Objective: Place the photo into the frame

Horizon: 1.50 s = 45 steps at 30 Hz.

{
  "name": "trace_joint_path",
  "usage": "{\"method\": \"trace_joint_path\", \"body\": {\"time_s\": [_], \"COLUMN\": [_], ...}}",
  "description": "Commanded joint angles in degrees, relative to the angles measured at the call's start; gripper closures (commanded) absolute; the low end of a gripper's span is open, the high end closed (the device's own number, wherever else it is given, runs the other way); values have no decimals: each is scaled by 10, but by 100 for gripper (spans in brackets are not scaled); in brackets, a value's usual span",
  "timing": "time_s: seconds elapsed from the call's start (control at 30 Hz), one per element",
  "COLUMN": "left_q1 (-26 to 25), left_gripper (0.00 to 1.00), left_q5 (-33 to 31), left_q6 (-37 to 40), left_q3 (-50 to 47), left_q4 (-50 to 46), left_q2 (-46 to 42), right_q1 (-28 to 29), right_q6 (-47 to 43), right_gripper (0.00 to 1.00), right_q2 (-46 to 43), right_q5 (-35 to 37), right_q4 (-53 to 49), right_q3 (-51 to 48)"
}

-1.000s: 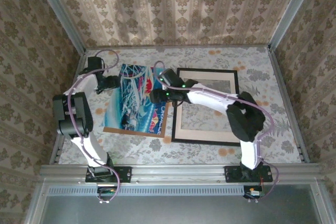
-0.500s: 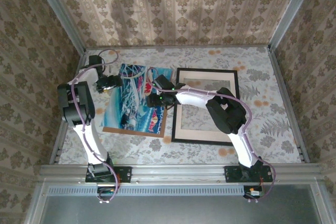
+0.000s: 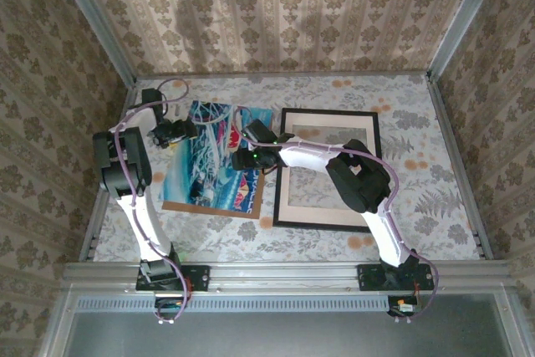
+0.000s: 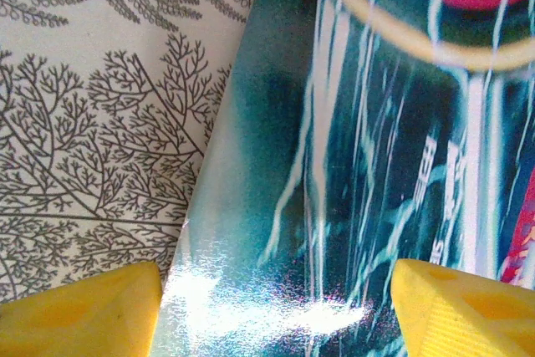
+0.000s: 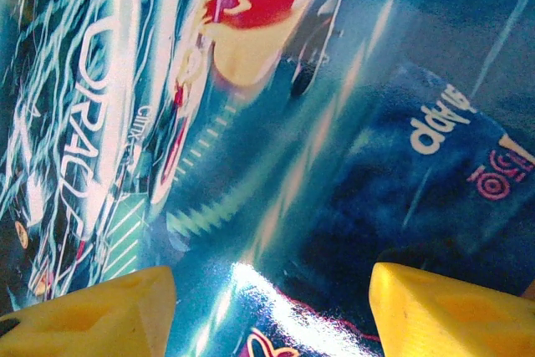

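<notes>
Photo (image 3: 213,156): lies picture-side up on a brown backing board (image 3: 251,209), just left of the frame (image 3: 334,111) and not yet in it.
Frame: lies flat with its opening facing up, apparently ready to receive the print.
Left gripper (image 3: 185,130): at the photo's edge far from the frame. Jaws are wide and hold nothing, with one finger (image 4: 79,311) over the tablecloth (image 4: 100,123), probably to catch that edge.
Right gripper (image 3: 245,157): above the photo's frame-side edge, jaws wide and empty.
Reason: a gripper at each side suits lifting a floppy sheet evenly.
</notes>
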Motion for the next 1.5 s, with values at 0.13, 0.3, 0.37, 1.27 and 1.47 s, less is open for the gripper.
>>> {"method": "trace_joint_path", "body": {"time_s": [0.13,0.3,0.37,1.27,1.47], "left_q1": [7,10,12,34,37], "left_gripper": [28,29,30,46,50], "left_q5": [38,49,52,107,135], "left_q6": [5,1,-1,102,136], "left_q3": [-10,-14,-21,-38,15], "left_q4": [-4,0,4,-15,-44], "left_q2": [-21,-36,-46,-31,12], "right_q1": [0,0,0,-2,-1], "right_q6": [7,6,5,-43,-47], "right_gripper": [35,35,35,34,34], "right_q2": [27,27,27,35,41], "right_q5": [-12,-11,-11,-19,-24], "right_q4": [-12,-15,-16,-29,-30], "right_q3": [-5,-3,-2,23,32]}}
